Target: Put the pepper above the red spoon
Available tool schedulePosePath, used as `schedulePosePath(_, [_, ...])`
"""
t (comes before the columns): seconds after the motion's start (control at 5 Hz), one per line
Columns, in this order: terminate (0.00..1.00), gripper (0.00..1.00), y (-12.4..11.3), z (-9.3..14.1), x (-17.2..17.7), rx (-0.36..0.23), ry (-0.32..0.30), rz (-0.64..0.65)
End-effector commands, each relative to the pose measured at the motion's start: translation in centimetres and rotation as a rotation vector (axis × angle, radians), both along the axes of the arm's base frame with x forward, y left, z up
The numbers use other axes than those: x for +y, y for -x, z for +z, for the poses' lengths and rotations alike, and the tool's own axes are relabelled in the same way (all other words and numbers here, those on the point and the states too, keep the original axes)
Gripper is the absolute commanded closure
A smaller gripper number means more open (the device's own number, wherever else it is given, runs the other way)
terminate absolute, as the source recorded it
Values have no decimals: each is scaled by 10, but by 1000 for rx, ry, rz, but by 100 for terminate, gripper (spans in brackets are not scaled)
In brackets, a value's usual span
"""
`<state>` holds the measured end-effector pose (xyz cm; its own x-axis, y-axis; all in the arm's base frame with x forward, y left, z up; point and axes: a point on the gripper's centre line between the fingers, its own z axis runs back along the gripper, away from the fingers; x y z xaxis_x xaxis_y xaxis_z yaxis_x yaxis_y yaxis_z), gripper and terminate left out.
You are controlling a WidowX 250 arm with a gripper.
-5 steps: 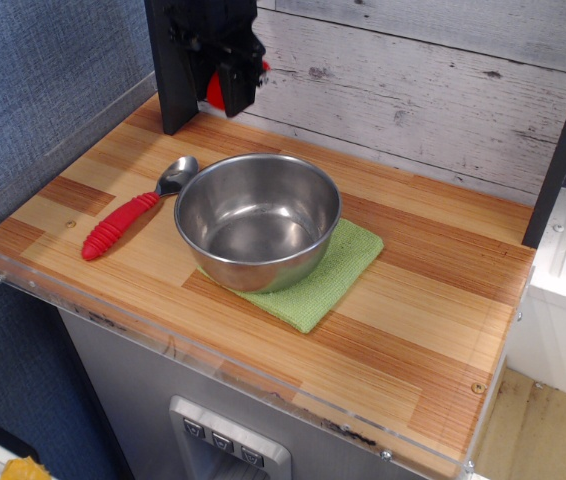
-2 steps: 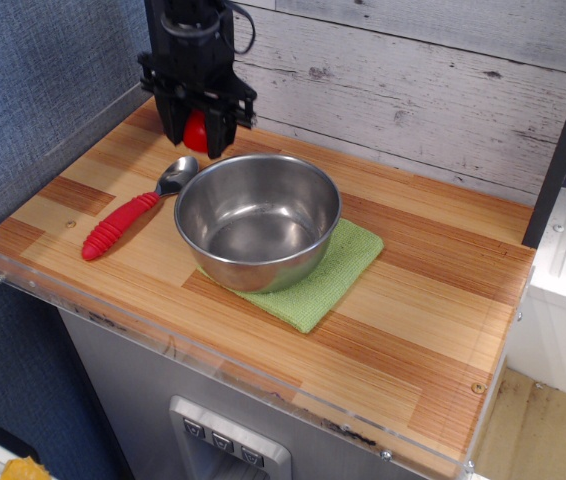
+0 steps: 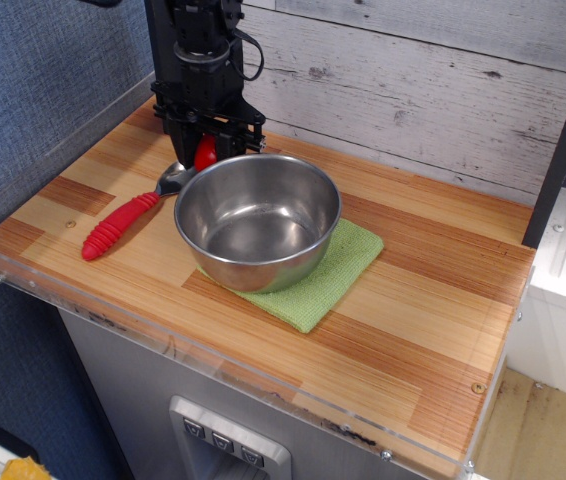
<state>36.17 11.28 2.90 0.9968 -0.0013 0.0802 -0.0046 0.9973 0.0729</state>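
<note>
We see a glossy red pepper [image 3: 205,152] set against the black claw [image 3: 201,155]. The red spoon [image 3: 135,212] has a ribbed red handle and a shiny silver head. The bowl [image 3: 257,219] is polished silver steel, and the cloth [image 3: 325,272] under it is light green. The bench [image 3: 433,330] shows striped wood in pale tan and reddish brown strips. Behind it we see whitewashed grey planks [image 3: 423,80], and at the side a blue textured wall [image 3: 33,70].

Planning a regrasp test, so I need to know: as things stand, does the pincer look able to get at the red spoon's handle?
Probably yes. The red spoon has its handle lying bare on the table, clear of the bowl. But the pincer holds the pepper.
</note>
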Motion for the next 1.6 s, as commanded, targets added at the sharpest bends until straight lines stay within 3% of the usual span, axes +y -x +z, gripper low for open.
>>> schedulePosePath(0.0, [0, 100, -15, 12, -10, -70, 5, -67])
schedulePosePath(0.4, [0, 100, -16, 11, -14, -65, 15, -73])
schedulePosePath(0.6, [0, 0, -16, 11, -15, -63, 29, -72])
schedulePosePath(1.0, [0, 0, -15, 24, -19, -74, 22, -87])
schedulePosePath(1.2, [0, 0, -7, 51, -23, -132, 2, -72])
schedulePosePath(1.4, [0, 0, 3, 67, -23, -150, -6, -15])
